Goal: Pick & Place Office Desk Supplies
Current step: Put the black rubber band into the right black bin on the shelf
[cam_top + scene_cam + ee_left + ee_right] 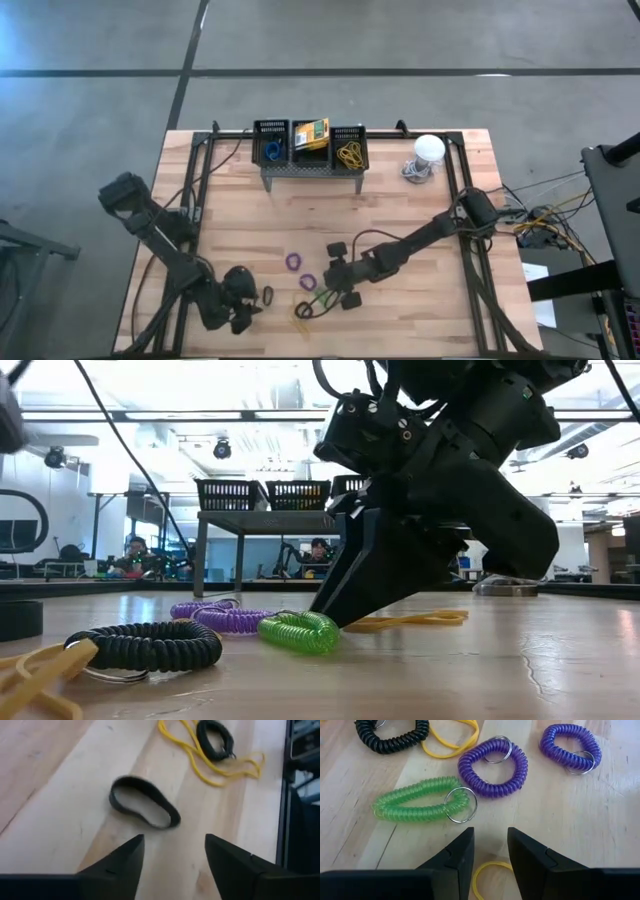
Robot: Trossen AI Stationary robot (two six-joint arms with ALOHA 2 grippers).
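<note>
The left gripper [243, 303] sits at the lower left of the high view, low over the table [420, 310]. Its jaws stand open and hold nothing. In the left wrist view a flat black band [144, 808] lies on the wood just ahead of the fingertips [134, 846], apart from them.

The right gripper [335, 290] is at the lower centre of the high view. In the right wrist view its jaws are parted by a narrow gap and grip nothing. The green coil loop [422, 800] lies just ahead of the fingers [462, 847], not touching them. Two purple coil loops [493, 767] lie beyond it, and a black coil loop [390, 732] lies at the upper left of that view, over a yellow band [451, 742]. Another yellow band [487, 875] lies between the fingers.

In the low view the right gripper's tip stands just beside the green loop on the table.

Three black mesh baskets [271, 140] stand in a row on the grey stand [312, 172] at the upper centre of the high view. The left one holds a blue loop [273, 150], the middle one crayon boxes [311, 133], the right one yellow bands [349, 152].
</note>
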